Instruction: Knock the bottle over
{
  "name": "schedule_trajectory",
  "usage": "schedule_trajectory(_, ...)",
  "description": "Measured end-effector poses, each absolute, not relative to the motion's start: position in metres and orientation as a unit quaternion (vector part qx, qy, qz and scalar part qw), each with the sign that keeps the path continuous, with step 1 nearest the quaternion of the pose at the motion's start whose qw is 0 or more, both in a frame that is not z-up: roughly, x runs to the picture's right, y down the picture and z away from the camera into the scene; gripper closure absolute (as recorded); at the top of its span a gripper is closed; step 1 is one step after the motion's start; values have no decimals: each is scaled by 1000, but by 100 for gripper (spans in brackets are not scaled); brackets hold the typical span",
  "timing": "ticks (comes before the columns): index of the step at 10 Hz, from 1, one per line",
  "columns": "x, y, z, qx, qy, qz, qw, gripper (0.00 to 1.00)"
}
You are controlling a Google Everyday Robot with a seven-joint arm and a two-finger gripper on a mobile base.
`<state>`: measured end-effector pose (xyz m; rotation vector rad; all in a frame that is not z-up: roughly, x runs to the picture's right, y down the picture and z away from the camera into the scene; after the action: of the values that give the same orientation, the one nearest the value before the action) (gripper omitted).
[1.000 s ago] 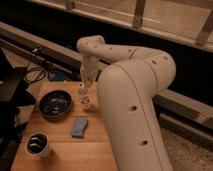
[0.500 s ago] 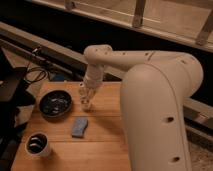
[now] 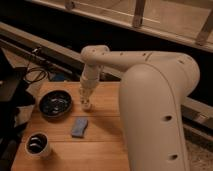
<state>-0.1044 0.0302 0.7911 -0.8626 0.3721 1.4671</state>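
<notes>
The bottle [image 3: 88, 105] is a small pale white thing standing on the wooden table [image 3: 107, 145], just right of the dark bowl [image 3: 56, 103]. My gripper [image 3: 85, 97] points down from the white arm [image 3: 150, 95] and sits right on top of the bottle, hiding its upper part. Only the bottle's lower end shows, and it looks upright.
A blue sponge [image 3: 79, 126] lies in front of the bottle. A white striped cup [image 3: 37, 144] stands at the front left. Black gear and cables [image 3: 20, 85] sit off the table's left edge. My bulky arm fills the right side.
My gripper has moved a little across at the same height and is at the bottle's top. The arm's large link has swung nearer and to the right. The bottle, bowl, sponge and cup have not moved.
</notes>
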Motion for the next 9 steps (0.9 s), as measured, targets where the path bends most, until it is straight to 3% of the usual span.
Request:
schedule_trajectory(5,-122,-24,842,-364,147,653,648,100)
schedule_trajectory(9,-108,-47,825,-336,121,674,647,100)
